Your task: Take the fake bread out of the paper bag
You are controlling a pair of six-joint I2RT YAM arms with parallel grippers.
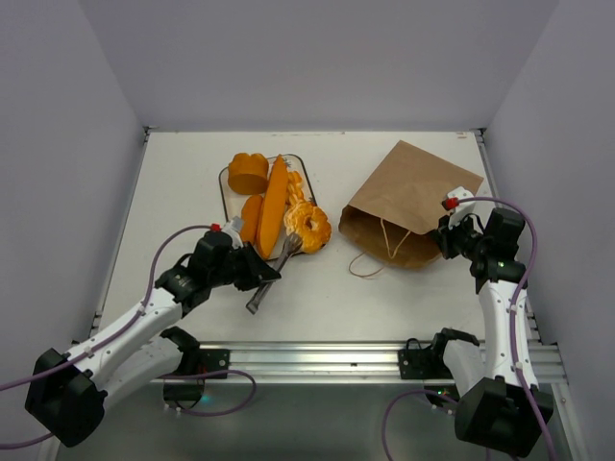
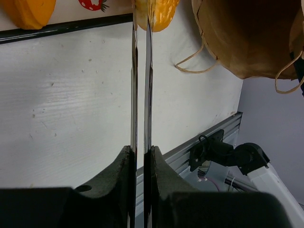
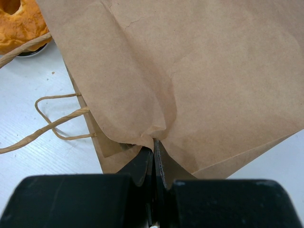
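paper bag (image 1: 413,192): held open on table (image 1: 183,182), right of tray | strawberry tray (image 1: 223,187): carries fake bread (image 1: 274,202), outside bag | left gripper (image 2: 140,156): clamped on tongs (image 2: 141,85), tips seemingly at bread | right gripper (image 3: 154,154): closed, pinching bag edge

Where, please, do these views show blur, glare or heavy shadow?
Top external: evenly lit, sharp, only soft shadows on the table. Left wrist: the left hand is dark and soft near the lens; the tongs mirror dark streaks. Right wrist: the paper bag is crisp, the right hand near-black.
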